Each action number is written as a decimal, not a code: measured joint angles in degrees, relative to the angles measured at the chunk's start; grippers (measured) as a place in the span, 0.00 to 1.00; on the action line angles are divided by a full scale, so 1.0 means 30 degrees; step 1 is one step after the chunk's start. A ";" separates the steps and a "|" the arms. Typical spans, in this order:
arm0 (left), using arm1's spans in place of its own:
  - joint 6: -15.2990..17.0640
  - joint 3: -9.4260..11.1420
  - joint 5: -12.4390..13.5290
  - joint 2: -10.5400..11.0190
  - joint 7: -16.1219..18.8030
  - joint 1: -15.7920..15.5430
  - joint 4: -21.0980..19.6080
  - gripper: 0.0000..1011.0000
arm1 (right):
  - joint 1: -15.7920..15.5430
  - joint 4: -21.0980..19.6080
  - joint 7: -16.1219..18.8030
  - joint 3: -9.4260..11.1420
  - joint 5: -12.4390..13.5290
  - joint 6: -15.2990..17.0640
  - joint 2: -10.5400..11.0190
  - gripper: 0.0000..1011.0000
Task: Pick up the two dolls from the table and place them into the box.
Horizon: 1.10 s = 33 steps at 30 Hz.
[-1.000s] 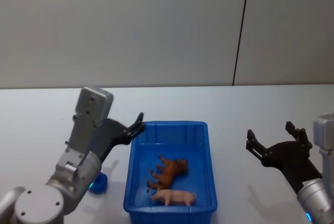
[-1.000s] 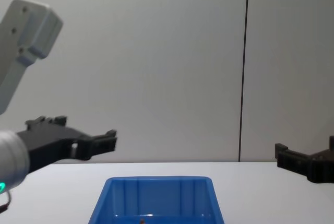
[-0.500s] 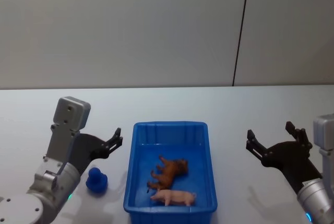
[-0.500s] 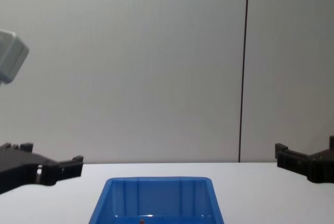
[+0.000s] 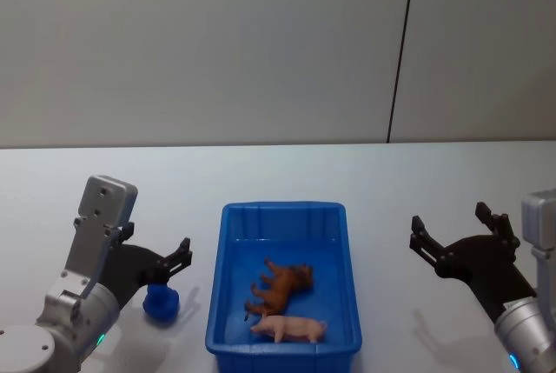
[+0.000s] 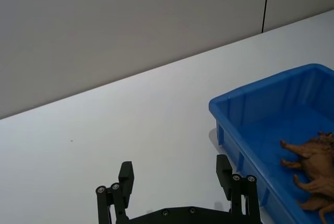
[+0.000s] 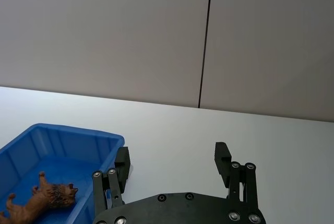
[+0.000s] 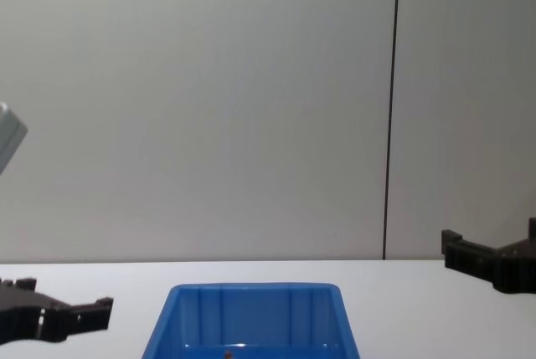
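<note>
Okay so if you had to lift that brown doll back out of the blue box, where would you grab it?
Across its trunk, from straight above. The brown doll lies on its side on the floor of the box, legs splayed, so the midsection looks the thickest, steadiest part. The pink doll lies close beside it, so a sideways approach seems likely to bump it or the walls.

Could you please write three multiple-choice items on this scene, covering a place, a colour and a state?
1. Where is the brown doll?
A. On the table left of the box
B. Inside the box
C. In the right claw

2. What colour is the small object on the table beside the box?
A. Red
B. Yellow
C. Blue

3. How is the left claw?
A. Open and empty
B. Shut on the pink doll
C. Shut on the box rim

Answers: 1 B, the brown doll lies in the box by the pink doll. 2 C, the small object is blue. 3 A, the left claw has spread fingers with nothing between.
</note>
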 joint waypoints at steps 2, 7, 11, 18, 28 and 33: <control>0.0136 -0.0054 -0.0118 -0.0014 -0.0227 -0.0074 0.0277 0.99 | 0.0000 0.0000 0.0001 0.0001 0.0000 0.0001 0.0000 0.99; 0.0432 -0.0124 -0.0322 -0.0087 -0.0681 -0.0233 0.0833 0.99 | 0.0000 0.0001 0.0000 0.0000 0.0000 0.0001 0.0000 0.99; 0.0717 -0.0173 -0.0454 -0.0182 -0.1056 -0.0396 0.1328 0.99 | 0.0000 0.0001 -0.0001 0.0000 0.0000 0.0000 0.0000 0.99; 0.1166 -0.0216 -0.0573 -0.0320 -0.1560 -0.0619 0.1929 0.99 | 0.0000 0.0000 0.0000 0.0000 0.0000 0.0000 0.0000 0.99; 0.1776 -0.0290 -0.0730 -0.0407 -0.2040 -0.0749 0.2367 0.99 | 0.0001 0.0001 0.0000 0.0001 0.0000 0.0000 0.0000 0.99; 0.2007 -0.0331 -0.0817 -0.0413 -0.2166 -0.0754 0.2410 0.99 | 0.0000 0.0000 -0.0001 0.0000 0.0000 0.0001 0.0000 0.99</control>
